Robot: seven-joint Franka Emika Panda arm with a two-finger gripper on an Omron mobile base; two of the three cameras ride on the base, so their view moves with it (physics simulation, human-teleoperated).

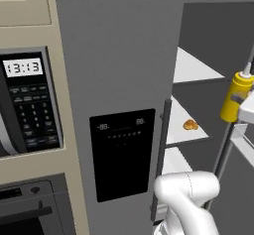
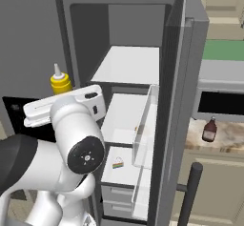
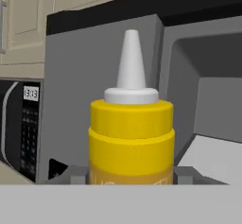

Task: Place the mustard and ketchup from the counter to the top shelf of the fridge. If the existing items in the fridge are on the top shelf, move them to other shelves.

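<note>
Gripper (image 1: pixel 241 100) is clamped on the mustard (image 1: pixel 236 96), holding the bottle upright in the air in front of the open fridge (image 2: pixel 133 39), approx. level with the top shelf (image 2: pixel 128 65) but not on it. In the hand view the mustard (image 3: pixel 131 133) sits between the fingers, nozzle up. Bun (image 1: pixel 190 125) lies on the middle shelf (image 1: pixel 176 130). Small wedge slice (image 2: pixel 117 163) lies on the lower shelf, above the drawers. Ketchup (image 2: pixel 209 130) stands on the counter (image 2: pixel 228 137), right of the fridge, well apart from the gripper. Fridge door w/ black panel (image 1: pixel 121 154) is beside the microwave (image 1: pixel 27 105).
</note>
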